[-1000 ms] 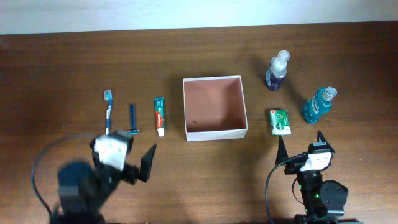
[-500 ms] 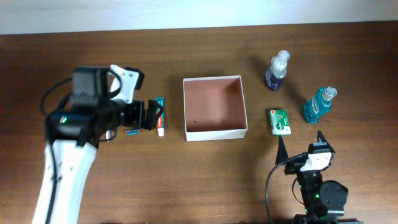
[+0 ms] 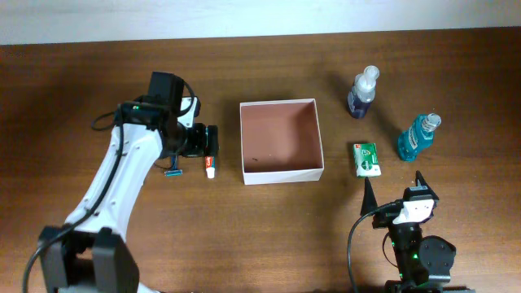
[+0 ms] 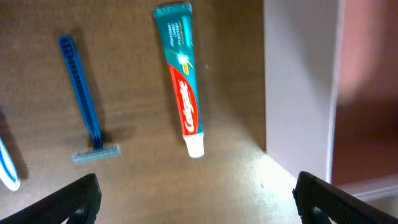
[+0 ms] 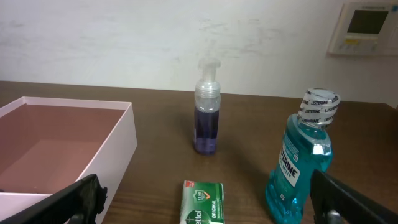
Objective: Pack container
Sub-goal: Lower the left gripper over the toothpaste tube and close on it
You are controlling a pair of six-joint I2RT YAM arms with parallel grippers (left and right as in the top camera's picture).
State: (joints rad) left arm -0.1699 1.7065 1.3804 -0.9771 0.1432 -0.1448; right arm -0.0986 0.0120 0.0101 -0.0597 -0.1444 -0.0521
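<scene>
The container [image 3: 281, 173] is a square white-walled box with a pinkish-brown inside, at the table's middle; its wall shows in the left wrist view [image 4: 301, 81] and the right wrist view [image 5: 118, 146]. My left gripper [image 3: 203, 145] hangs open and empty over a green-and-red toothpaste tube [image 4: 183, 81] just left of the box; its tip shows from overhead [image 3: 210, 168]. My right gripper [image 3: 395, 194] is open and empty near the front edge, in front of a green soap box [image 3: 368, 159].
A blue razor [image 4: 84, 102] and a toothbrush head [image 4: 7, 168] lie left of the toothpaste. A purple spray bottle [image 3: 364, 92] and a blue mouthwash bottle [image 3: 418, 137] stand right of the box. The left arm covers the table left of the toothpaste.
My left arm has swung from the front left up and right, and its open gripper now sits over the toothpaste beside the box. The right arm has not moved.
</scene>
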